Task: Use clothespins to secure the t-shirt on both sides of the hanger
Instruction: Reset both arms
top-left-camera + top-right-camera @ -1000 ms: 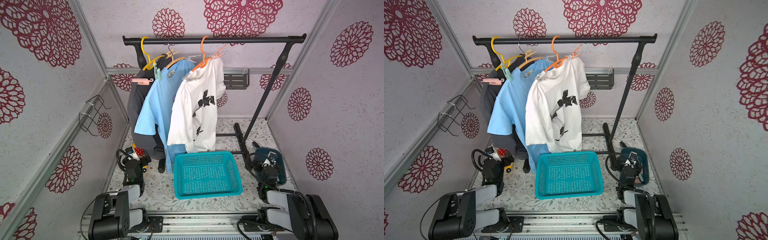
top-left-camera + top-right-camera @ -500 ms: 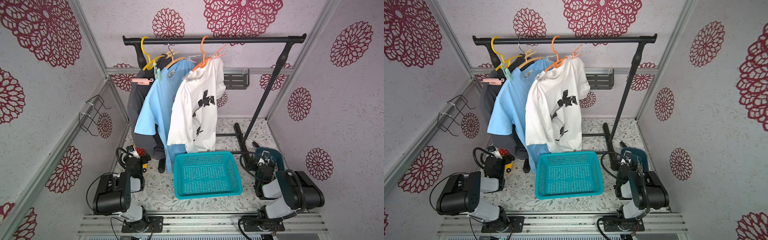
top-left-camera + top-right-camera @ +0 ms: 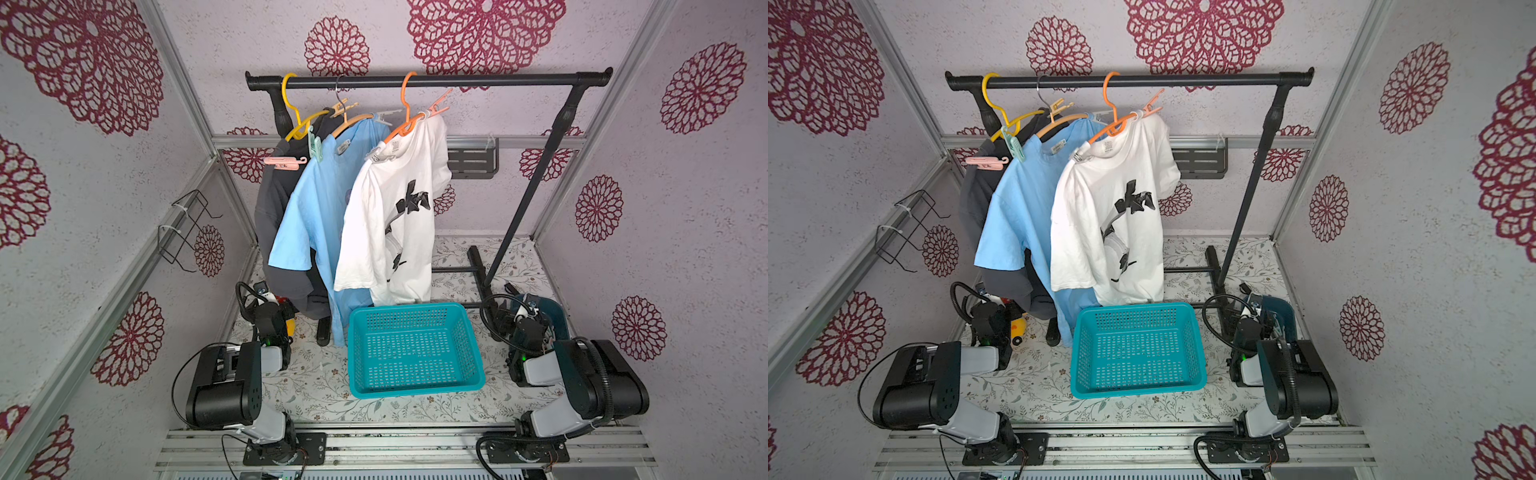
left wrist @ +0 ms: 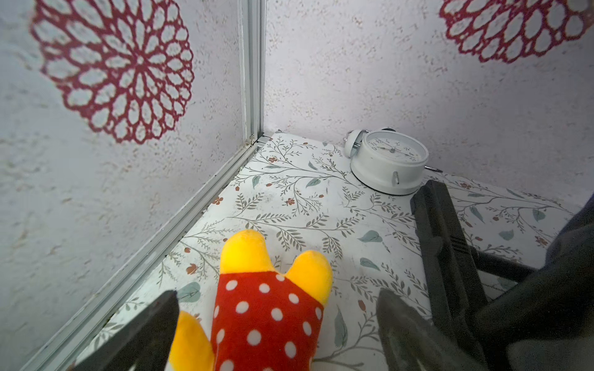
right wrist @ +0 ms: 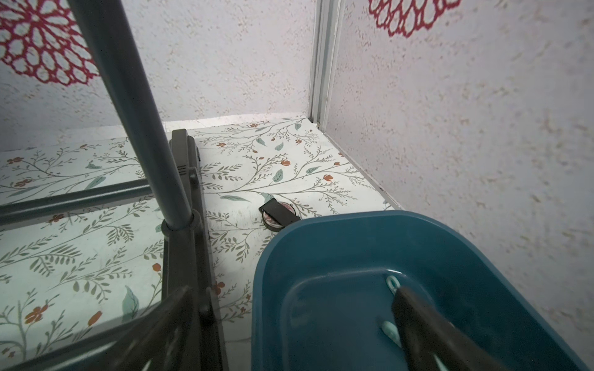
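Note:
A white t-shirt [image 3: 390,216] with a black print hangs on an orange hanger [image 3: 405,120]. A peach-orange clothespin [image 3: 438,106] sits at the hanger's far end and a whitish one [image 3: 376,151] at its near end. A mint green clothespin [image 5: 392,286] lies in the dark teal bin [image 5: 321,231], partly hidden by a finger. My left gripper [image 4: 278,298] is open low over a red and yellow plush toy [image 4: 266,308], also seen in a top view [image 3: 270,303]. My right gripper [image 5: 294,290] is open over the bin's rim, also in a top view [image 3: 519,309].
A light blue t-shirt [image 3: 316,208] and a dark grey one [image 3: 270,208] hang on the black rail [image 3: 457,80], with mint [image 3: 316,146] and pink [image 3: 284,163] pins. A turquoise basket [image 3: 415,386] stands in the middle. A white alarm clock [image 4: 389,162] lies by the rack's foot [image 4: 440,231].
Both arms' big black links have swung up and back from the front rail since a second ago. The grippers stay low and open. The clothes have not moved.

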`<control>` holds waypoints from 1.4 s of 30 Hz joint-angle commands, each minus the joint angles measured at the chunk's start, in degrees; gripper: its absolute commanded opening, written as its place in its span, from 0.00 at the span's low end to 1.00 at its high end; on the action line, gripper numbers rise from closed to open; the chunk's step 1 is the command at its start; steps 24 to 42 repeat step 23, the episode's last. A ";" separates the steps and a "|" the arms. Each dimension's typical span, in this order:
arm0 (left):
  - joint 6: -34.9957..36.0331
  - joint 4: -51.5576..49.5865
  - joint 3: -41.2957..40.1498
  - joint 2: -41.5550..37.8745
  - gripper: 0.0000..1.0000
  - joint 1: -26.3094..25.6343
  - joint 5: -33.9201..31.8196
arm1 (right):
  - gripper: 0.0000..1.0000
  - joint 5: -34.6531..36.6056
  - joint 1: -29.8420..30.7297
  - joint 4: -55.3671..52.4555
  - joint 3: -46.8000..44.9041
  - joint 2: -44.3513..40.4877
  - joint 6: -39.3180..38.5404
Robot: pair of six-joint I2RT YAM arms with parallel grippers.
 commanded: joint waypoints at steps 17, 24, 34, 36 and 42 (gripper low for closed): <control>1.29 -1.13 1.07 0.41 0.98 -0.85 -2.00 | 0.99 1.19 0.40 -0.16 1.26 -0.66 -0.23; 1.30 -1.25 1.10 0.41 0.98 -0.85 -2.01 | 0.99 1.27 0.58 0.45 0.96 -0.82 -0.52; 1.30 -1.25 1.10 0.41 0.98 -0.85 -2.01 | 0.99 1.27 0.58 0.45 0.96 -0.82 -0.52; 1.30 -1.25 1.10 0.41 0.98 -0.85 -2.01 | 0.99 1.27 0.58 0.45 0.96 -0.82 -0.52; 1.30 -1.25 1.10 0.41 0.98 -0.85 -2.01 | 0.99 1.27 0.58 0.45 0.96 -0.82 -0.52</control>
